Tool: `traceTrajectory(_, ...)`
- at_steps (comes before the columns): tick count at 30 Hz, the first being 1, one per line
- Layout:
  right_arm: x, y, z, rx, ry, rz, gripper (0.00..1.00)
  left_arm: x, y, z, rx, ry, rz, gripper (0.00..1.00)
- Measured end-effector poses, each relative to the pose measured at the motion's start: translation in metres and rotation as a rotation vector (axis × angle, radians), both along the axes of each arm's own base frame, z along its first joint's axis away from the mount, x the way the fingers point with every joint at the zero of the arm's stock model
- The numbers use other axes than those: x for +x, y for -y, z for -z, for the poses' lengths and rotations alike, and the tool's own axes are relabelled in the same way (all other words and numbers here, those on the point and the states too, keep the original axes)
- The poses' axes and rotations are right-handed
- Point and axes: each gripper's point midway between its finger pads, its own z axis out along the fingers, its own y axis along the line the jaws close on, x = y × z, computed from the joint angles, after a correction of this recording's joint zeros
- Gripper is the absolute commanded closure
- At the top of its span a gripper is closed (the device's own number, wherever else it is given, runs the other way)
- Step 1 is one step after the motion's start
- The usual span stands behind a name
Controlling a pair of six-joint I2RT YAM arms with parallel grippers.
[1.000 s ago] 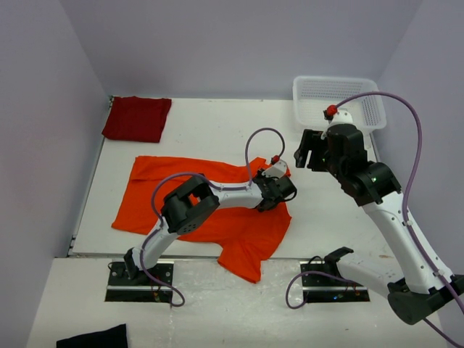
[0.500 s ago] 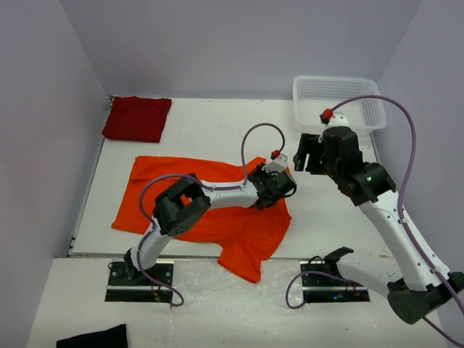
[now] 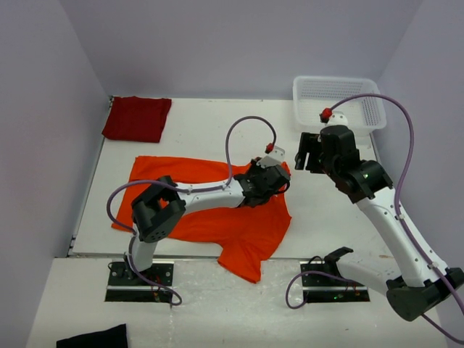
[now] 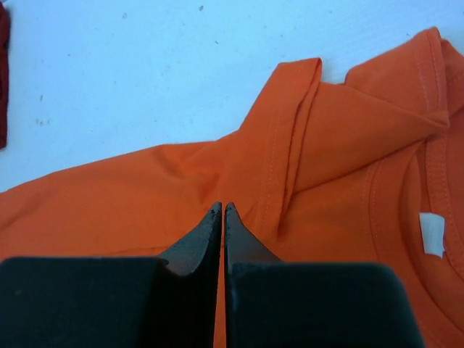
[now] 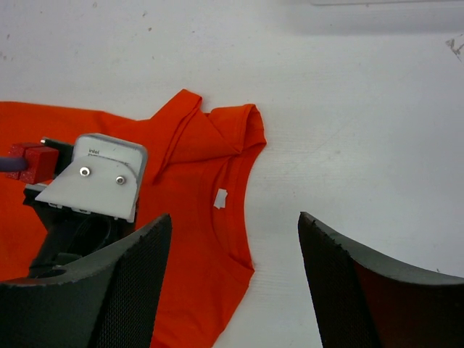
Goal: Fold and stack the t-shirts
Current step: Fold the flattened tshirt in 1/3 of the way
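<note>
The orange t-shirt (image 3: 196, 217) lies spread and crumpled on the white table, collar toward the right. Its right sleeve is folded over (image 4: 304, 109) near the collar. The crimson t-shirt (image 3: 136, 118) lies folded at the far left corner. My left gripper (image 3: 259, 190) hovers low over the orange shirt's collar end. In the left wrist view its jaws (image 4: 222, 206) are shut, and no cloth shows pinched between them. My right gripper (image 3: 308, 152) hangs open just right of the shirt. In the right wrist view its jaws (image 5: 232, 215) straddle the collar edge (image 5: 243, 217) from above.
A white mesh basket (image 3: 337, 98) stands at the far right corner. A small black cloth (image 3: 94, 338) lies on the near ledge at the bottom left. Grey walls close the table on three sides.
My left arm has drawn back leftward, its elbow swinging left and the shut gripper rising over the orange shirt. The right arm has barely moved.
</note>
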Motion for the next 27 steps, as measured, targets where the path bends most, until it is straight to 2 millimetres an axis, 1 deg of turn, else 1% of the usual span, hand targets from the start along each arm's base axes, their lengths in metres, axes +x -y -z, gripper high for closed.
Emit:
traceTrajectory(1, 0.000, 0.000, 0.000, 0.000, 0.000, -0.001, 0.28, -0.003, 0.000, 0.001, -0.004, -0.012, 0.011, 0.87)
traceTrajectory(2, 0.000, 0.000, 0.000, 0.000, -0.001, -0.001, 0.28, -0.005, 0.000, 0.003, -0.010, -0.024, 0.022, 0.81)
traceTrajectory(3, 0.000, 0.000, 0.000, 0.000, -0.001, -0.001, 0.28, -0.008, 0.001, 0.005, -0.012, -0.033, 0.033, 0.77)
traceTrajectory(5, 0.000, 0.000, 0.000, 0.000, -0.001, -0.001, 0.28, -0.013, 0.005, 0.009, -0.016, -0.050, 0.052, 0.73)
traceTrajectory(11, 0.000, 0.000, 0.000, -0.001, -0.001, 0.000, 0.28, -0.021, 0.012, 0.018, -0.008, -0.067, 0.078, 0.71)
traceTrajectory(13, -0.001, 0.001, -0.002, -0.002, -0.001, 0.001, 0.28, -0.021, 0.013, 0.025, 0.003, -0.075, 0.078, 0.71)
traceTrajectory(20, -0.003, 0.006, -0.009, -0.013, 0.010, 0.020, 0.28, -0.020, 0.016, 0.063, 0.065, -0.112, 0.067, 0.71)
traceTrajectory(22, -0.004, 0.007, -0.012, -0.013, 0.015, 0.022, 0.28, -0.020, 0.016, 0.070, 0.080, -0.119, 0.063, 0.71)
traceTrajectory(24, -0.005, 0.008, -0.014, -0.012, 0.019, 0.024, 0.28, -0.020, 0.016, 0.075, 0.090, -0.123, 0.061, 0.71)
traceTrajectory(27, -0.007, 0.009, -0.016, -0.010, 0.025, 0.024, 0.28, -0.018, 0.017, 0.076, 0.093, -0.122, 0.059, 0.71)
